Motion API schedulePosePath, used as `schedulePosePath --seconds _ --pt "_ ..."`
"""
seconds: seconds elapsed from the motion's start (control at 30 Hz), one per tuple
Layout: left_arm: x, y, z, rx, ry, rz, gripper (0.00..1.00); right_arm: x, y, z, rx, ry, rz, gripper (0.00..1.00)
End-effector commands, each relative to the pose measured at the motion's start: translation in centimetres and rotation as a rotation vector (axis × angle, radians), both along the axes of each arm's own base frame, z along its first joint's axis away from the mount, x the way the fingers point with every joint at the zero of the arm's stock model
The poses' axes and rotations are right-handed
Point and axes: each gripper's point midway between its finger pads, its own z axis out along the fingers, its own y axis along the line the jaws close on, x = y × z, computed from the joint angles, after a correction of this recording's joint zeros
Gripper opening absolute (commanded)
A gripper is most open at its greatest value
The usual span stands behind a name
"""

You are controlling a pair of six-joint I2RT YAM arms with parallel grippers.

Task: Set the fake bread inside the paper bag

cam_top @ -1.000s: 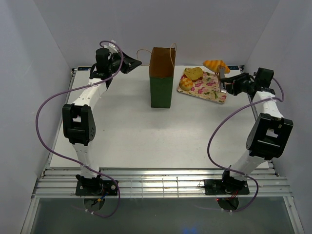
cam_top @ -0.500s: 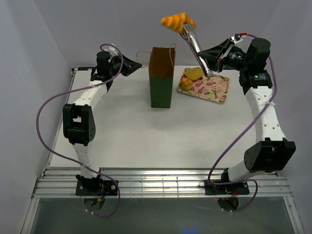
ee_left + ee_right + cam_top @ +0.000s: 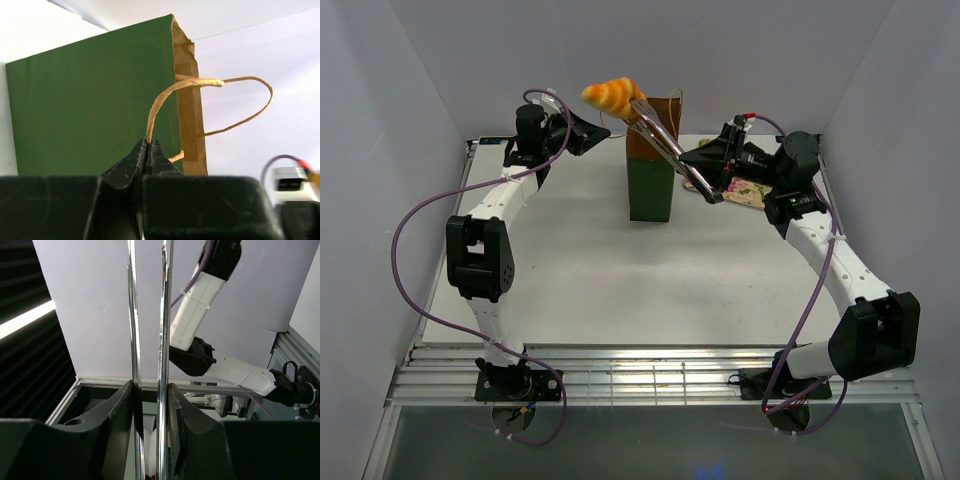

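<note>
The paper bag (image 3: 650, 185) stands upright at the table's far middle, dark green outside, brown inside. My left gripper (image 3: 603, 128) is shut on one tan loop handle (image 3: 200, 84), its tips (image 3: 148, 145) pinching the cord beside the bag's green wall (image 3: 95, 115). My right gripper (image 3: 712, 172) is shut on a pair of metal tongs (image 3: 665, 145), whose two steel arms (image 3: 163, 315) run up between my fingers (image 3: 150, 390). The tongs' far end grips a golden croissant (image 3: 612, 95) of the fake bread, held high in the air just left of the bag's top edge.
The floral tray (image 3: 748, 190) lies to the right of the bag, mostly hidden behind my right wrist. White walls close in the back and both sides. The left arm (image 3: 200, 295) shows across the right wrist view.
The right arm has swung the tongs and croissant from above the tray leftward and higher, to beside the bag's top. The left gripper has kept its hold on the handle.
</note>
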Motion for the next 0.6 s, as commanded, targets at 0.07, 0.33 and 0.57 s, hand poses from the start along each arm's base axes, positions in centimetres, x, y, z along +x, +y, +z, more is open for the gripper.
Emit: schedulePosePath --seconds 0.07,0.33,0.57 --pt "-1.8 0.4 4.5 -0.002 -0.097 -0.004 0.00 -2.6 -1.1 2.8 0.166 -0.066 0.017 0.08" --pt "-1.7 0.5 4.9 -0.002 -0.101 0.002 0.00 -2.6 -1.7 0.0 0.247 0.042 0.009 0.08" --pt "-1.6 0.5 5.2 0.004 -0.108 0.003 0.00 -2.0 -2.0 -0.6 0.297 0.080 -0.006 0.09"
